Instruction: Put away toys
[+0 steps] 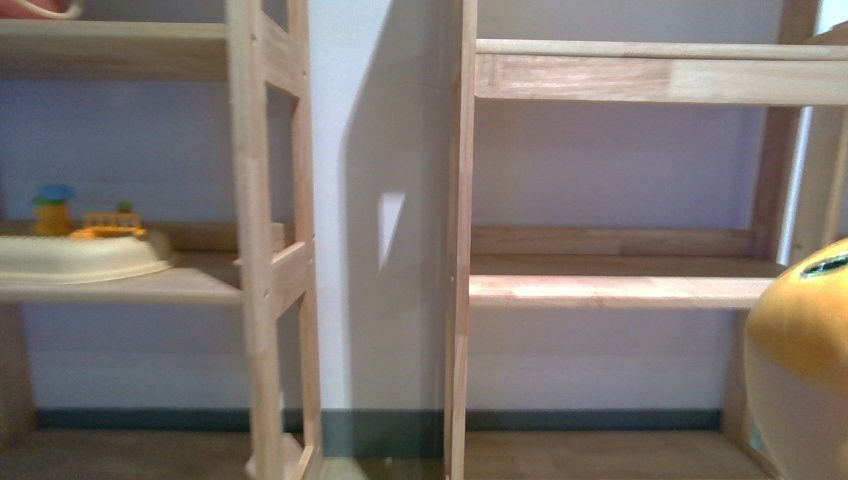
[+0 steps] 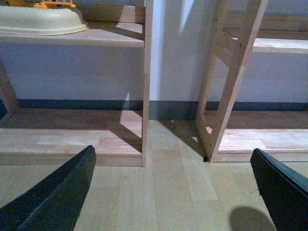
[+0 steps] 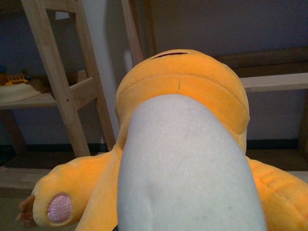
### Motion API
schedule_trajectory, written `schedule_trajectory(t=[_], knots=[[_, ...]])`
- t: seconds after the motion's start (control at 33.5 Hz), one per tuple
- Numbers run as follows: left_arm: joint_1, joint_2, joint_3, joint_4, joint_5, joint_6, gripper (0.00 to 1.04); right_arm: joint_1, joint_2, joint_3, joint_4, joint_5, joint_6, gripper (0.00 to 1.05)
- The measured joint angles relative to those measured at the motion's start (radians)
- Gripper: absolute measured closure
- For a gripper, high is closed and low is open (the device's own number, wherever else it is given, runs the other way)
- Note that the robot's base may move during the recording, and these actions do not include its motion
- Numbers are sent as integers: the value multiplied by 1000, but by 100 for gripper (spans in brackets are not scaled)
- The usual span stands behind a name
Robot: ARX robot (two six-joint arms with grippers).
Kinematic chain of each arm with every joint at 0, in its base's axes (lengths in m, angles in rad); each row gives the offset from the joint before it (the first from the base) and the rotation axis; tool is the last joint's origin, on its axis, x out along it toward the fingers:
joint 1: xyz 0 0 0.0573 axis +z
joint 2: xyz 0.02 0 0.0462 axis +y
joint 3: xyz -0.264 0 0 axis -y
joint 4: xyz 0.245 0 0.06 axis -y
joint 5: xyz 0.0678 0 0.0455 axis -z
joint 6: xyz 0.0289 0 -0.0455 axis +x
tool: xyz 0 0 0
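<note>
The toy, an orange-yellow plush animal (image 1: 800, 340), hangs at the far right edge of the front view, level with the right shelf's middle board. Its pale belly (image 3: 187, 163), rounded orange head (image 3: 183, 82) and a pink paw pad (image 3: 59, 208) fill the right wrist view. My right gripper is shut on the plush animal, and its fingers are hidden behind the plush. Low over the wooden floor, my left gripper (image 2: 173, 150) is open, with nothing between its black fingers (image 2: 57, 192).
Two wooden shelf units stand against a pale wall. A cream basin (image 1: 80, 255) with small colourful plastic toys sits on the left unit's middle shelf (image 1: 190, 285). The right unit's middle shelf (image 1: 610, 290) is bare. A strip of floor (image 2: 168, 192) runs between the units.
</note>
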State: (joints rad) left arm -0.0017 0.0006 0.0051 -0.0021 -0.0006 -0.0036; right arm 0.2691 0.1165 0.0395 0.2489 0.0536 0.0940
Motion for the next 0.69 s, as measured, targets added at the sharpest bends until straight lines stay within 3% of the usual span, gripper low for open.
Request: schedule_trajectory(t=[0.69], knots=[[0, 0, 0, 0, 1, 0, 6, 0, 0, 0, 0, 0, 0, 94]])
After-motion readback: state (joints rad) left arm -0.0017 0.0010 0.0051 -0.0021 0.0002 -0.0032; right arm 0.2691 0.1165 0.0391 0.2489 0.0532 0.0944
